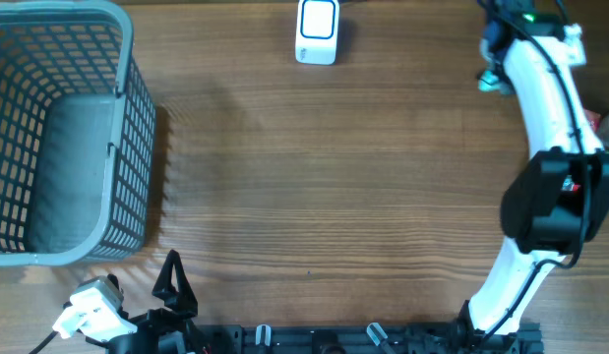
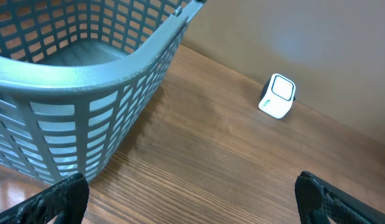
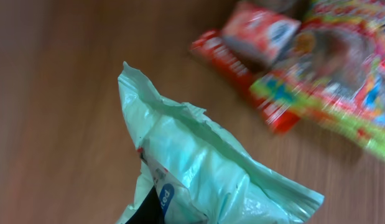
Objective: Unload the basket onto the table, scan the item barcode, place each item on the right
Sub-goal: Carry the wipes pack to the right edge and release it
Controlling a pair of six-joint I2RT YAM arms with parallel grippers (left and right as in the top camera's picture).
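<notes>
At the table's far right edge, grips a pale green packet (image 3: 211, 168) tight in the right gripper (image 1: 494, 71), beside red snack packs (image 3: 260, 37). Holds the left gripper (image 1: 174, 283) spread wide and empty near the basket (image 1: 122, 98). Seems to be at release; calls next for opening the right gripper to let it go.

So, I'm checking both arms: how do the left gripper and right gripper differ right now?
The left gripper is wide open and empty; the right gripper is shut on a pale green packet. The left gripper sits by the basket at the near edge; the right gripper is far right, near red snack packets. Neither is at the scanner.
</notes>
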